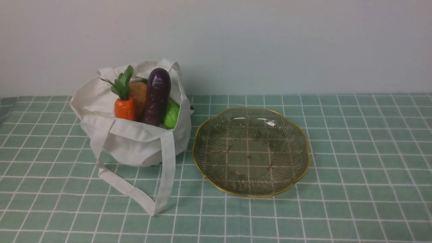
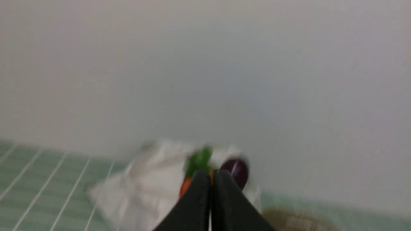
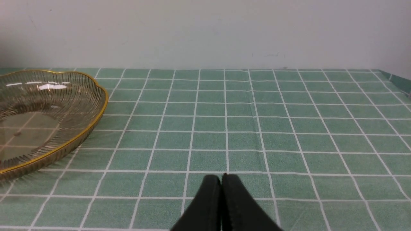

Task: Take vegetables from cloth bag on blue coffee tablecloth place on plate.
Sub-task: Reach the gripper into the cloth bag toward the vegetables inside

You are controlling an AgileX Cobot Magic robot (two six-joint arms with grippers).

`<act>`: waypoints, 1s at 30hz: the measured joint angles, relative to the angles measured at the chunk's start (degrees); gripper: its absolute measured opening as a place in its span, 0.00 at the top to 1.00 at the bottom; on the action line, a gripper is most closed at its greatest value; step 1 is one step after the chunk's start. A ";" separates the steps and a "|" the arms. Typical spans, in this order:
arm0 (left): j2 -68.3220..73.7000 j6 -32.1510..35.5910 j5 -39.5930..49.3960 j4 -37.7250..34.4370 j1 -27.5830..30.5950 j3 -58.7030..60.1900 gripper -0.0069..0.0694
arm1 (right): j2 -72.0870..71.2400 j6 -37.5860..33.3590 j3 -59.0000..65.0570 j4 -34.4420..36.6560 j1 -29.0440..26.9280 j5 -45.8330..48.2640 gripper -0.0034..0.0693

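Note:
The white cloth bag stands on the teal grid tablecloth, left of the smoky-glass plate, which holds nothing. In the bag stand an orange carrot with green leaves, a brownish vegetable, a dark purple eggplant and a bright green one. No gripper shows in the front view. In the blurred left wrist view my left gripper is shut and empty, well short of the bag, with the carrot leaves and eggplant beyond it. My right gripper is shut and empty above bare cloth, right of the plate.
A pale wall runs along the table's far edge. The bag's long strap handles lie loose on the cloth in front of it. The cloth's right edge shows in the right wrist view.

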 joint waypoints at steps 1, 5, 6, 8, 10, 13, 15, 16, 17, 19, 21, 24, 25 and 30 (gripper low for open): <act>2.06 0.61 3.87 0.16 0.00 -1.34 0.92 | 0.00 0.00 0.00 0.00 0.00 0.00 0.97; 23.70 10.77 19.31 0.65 0.00 -13.57 0.92 | 0.00 0.00 0.00 0.00 0.00 0.00 0.97; 28.26 13.07 20.80 0.28 0.00 -16.59 0.92 | 0.00 0.00 0.00 0.00 0.00 0.04 0.97; 36.80 16.62 23.34 -1.41 0.00 -22.96 0.92 | 0.00 0.00 0.00 0.00 0.00 0.04 0.97; 44.10 18.53 25.86 -4.02 0.00 -29.31 0.92 | 0.00 0.00 0.00 0.00 0.00 0.04 0.97; 55.27 21.81 31.25 -7.82 -0.44 -37.70 0.92 | 0.00 0.00 0.00 0.00 0.00 0.04 0.97; 59.79 22.70 32.84 -7.99 -1.06 -41.81 0.92 | 0.00 0.00 0.00 0.00 0.00 0.04 0.97; 61.37 22.86 32.99 -7.99 -1.40 -43.06 0.92 | 0.00 0.00 0.00 0.00 0.00 0.04 0.97; 62.88 23.03 33.04 -8.05 -1.79 -44.06 0.92 | 0.00 0.00 0.00 0.00 0.00 0.04 0.97; 64.03 23.06 32.90 -7.97 -2.39 -45.20 0.92 | 0.00 0.00 0.00 0.00 0.00 0.04 0.97; 64.82 23.06 31.40 -7.37 -3.57 -45.80 0.92 | 0.00 0.00 0.00 0.00 0.00 0.04 0.97; 65.66 23.69 28.51 -6.55 -4.50 -46.12 0.90 | 0.00 0.00 0.00 0.00 0.00 0.04 0.97; 65.66 23.69 28.31 -6.50 -4.50 -46.12 0.90 | 0.00 0.00 0.00 0.00 0.00 0.04 0.97; 67.41 24.14 23.94 -4.12 -4.70 -46.12 0.68 | 0.00 0.00 0.00 0.00 0.00 0.04 0.97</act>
